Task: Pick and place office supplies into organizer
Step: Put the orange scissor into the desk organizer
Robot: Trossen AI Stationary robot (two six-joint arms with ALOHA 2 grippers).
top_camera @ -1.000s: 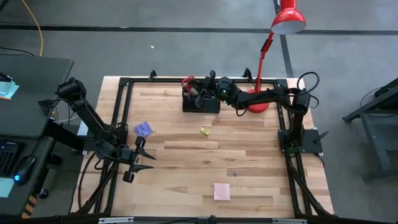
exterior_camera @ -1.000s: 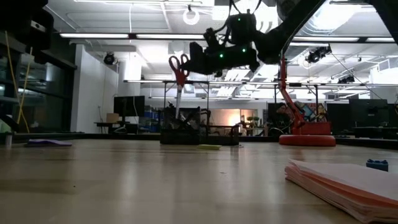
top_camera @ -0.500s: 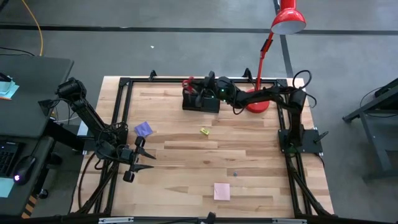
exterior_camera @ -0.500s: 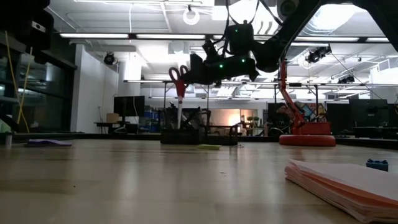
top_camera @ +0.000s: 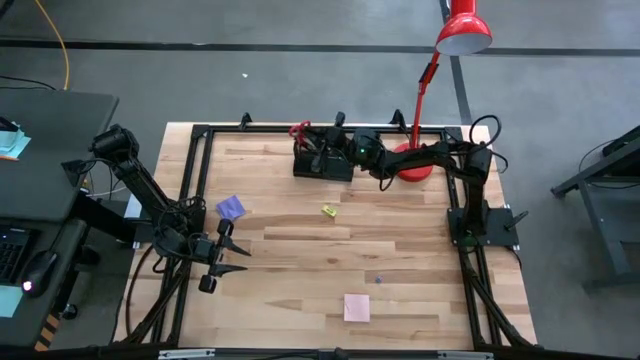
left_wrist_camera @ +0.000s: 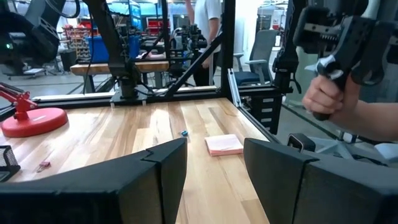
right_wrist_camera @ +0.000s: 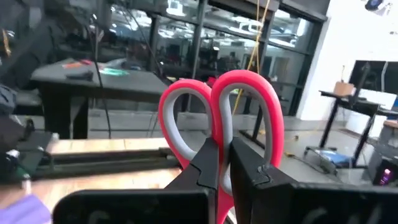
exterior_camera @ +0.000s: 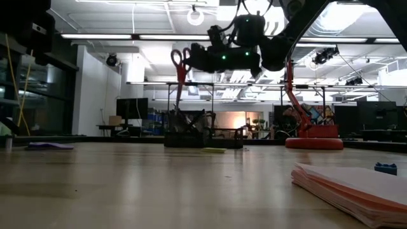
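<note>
My right gripper (exterior_camera: pixel 189 58) is shut on the red-handled scissors (exterior_camera: pixel 179 70) above the black organizer (top_camera: pixel 322 162) at the table's far edge. The scissors hang handles up and blades down over the organizer (exterior_camera: pixel 191 130), which holds several dark pens. On the table lie a purple note pad (top_camera: pixel 231 207), a tiny yellow piece (top_camera: pixel 328 210) and a pink note pad (top_camera: pixel 357 307). My left gripper (top_camera: pixel 235 260) waits open near the left edge, with nothing between its fingers (left_wrist_camera: pixel 161 171). My right gripper pinches the scissors just below the two handle loops (right_wrist_camera: pixel 222 134) between its two fingers (right_wrist_camera: pixel 208 163). The fingers come level from the table's right and lie across the scissors. The scissors are lifted clear and hang nearly upright, blades pointing down at the organizer.
The red desk lamp's round base (top_camera: pixel 412 165) stands right of the organizer, under my right arm, and its head (top_camera: pixel 463 35) reaches past the far edge. A small blue piece (top_camera: pixel 378 281) lies near the pink pad. A black frame rims the table. A person's hand (left_wrist_camera: pixel 323 93) shows beyond the near edge.
My right gripper dipped with the scissors toward the organizer, then rose again and tipped its wrist upward. The scissors now hang a little higher than a second ago, blades slightly slanted. My left arm has kept still.
</note>
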